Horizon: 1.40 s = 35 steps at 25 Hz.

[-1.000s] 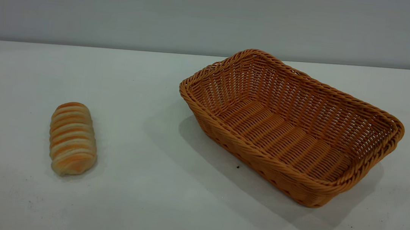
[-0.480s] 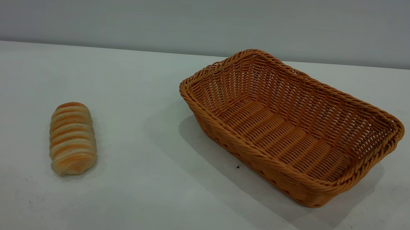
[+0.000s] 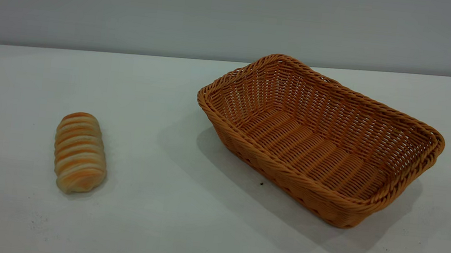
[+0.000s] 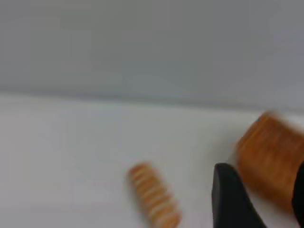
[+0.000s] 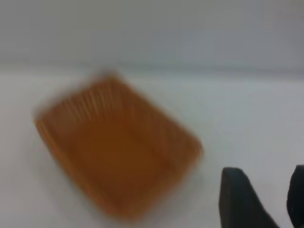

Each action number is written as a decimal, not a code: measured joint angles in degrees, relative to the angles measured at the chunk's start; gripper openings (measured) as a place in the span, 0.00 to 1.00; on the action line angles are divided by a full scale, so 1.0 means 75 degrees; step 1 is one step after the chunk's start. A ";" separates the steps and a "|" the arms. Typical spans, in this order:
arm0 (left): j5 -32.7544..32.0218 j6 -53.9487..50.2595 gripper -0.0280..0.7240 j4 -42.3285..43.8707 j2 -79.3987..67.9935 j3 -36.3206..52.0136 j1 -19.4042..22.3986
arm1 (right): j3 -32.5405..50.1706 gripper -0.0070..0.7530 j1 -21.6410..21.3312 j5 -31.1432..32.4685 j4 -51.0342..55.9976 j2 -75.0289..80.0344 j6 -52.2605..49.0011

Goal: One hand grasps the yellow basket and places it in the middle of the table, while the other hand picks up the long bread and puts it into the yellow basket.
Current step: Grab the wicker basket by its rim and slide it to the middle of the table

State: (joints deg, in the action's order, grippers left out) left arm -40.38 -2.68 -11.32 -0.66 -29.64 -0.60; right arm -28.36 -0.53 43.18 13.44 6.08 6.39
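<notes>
On the left of the worktop lies the bread, resting flat by itself with its long axis running roughly away from the outside camera, well apart from everything else. I judge it soft and light, so a hard squeeze would dent it. The best hold is across its narrow middle, fingers on the two long sides, closing only until it is firm. The ridged crust should give some grip.

My left end effector is out of sight in the outside picture. From my left wrist I see the bread ahead and lower down, not yet reached, with one dark finger near the lens and the edge of the other at the frame border. There is a clear gap between them, so I am open and holding nothing.

To the right of centre sits the basket, turned at an angle, open side up, nothing in it. It looks stiff and light, with flared woven walls and a thick braided rim. I would pinch the rim on a short side, one finger inside and one outside. It could tip if lifted from one end only.

My right end effector hangs above the basket, off to one side, fingers apart, holding nothing.
</notes>
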 joint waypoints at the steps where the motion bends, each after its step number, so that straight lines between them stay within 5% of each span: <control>1: 0.0354 0.0233 0.55 -0.0355 -0.0176 0.0000 0.0000 | 0.0000 0.33 0.0000 -0.0401 0.0200 0.0166 0.0000; 11: 0.3270 0.5127 0.55 -0.4669 -0.3658 -0.0034 0.0000 | 0.0000 0.56 0.0000 -0.3903 0.1919 0.3911 0.0964; 19: 0.3377 0.9550 0.55 -0.7008 -0.7079 -0.1371 0.0000 | 0.0000 0.61 0.0000 -0.4771 0.2158 0.7193 0.1248; 27: 0.3248 1.0381 0.55 -0.7254 -0.9836 -0.3128 0.0000 | -0.0007 0.63 0.0000 -0.5173 0.2166 0.9062 0.1270; 35: 0.3163 1.0680 0.55 -0.7254 -1.1573 -0.4767 0.0000 | -0.0664 0.75 0.0006 -0.5231 0.2706 0.9908 0.1139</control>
State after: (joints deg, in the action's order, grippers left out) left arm -16.65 77.43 -65.73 -87.46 -65.40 -0.60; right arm -33.34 -0.48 3.94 33.74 80.39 14.94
